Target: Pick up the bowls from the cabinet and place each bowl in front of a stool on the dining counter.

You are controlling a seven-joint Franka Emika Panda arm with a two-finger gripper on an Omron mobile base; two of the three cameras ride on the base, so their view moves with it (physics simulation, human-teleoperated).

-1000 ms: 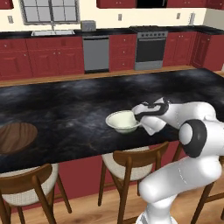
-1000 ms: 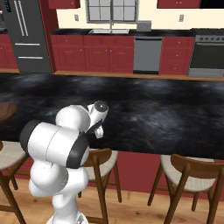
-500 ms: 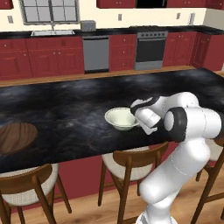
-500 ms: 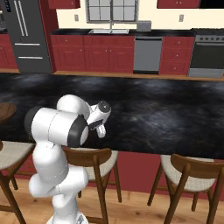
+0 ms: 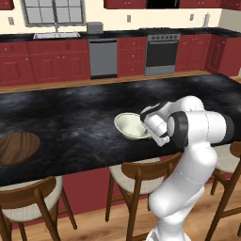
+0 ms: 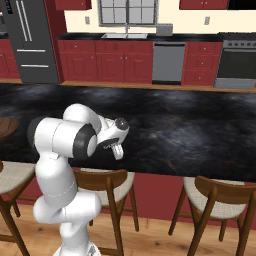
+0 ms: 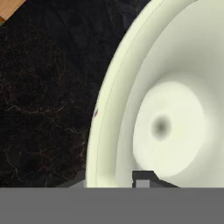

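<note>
Your white arm is bent low, its gripper near the worktop edge.
You can see the arm [image 5: 188, 155] rise from its base, fold at the big dark elbow, and reach sideways. The wrist tips the gripper [image 5: 149, 132] downward. In the hand view one dark fingertip [image 7: 143, 177] pokes up. You cannot tell how far apart the jaws stand.

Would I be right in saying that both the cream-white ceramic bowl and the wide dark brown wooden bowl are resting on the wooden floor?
Not quite: the cream-white ceramic bowl and the wide dark brown wooden bowl both rest on the glossy black dining counter, as the left base view shows.
</note>
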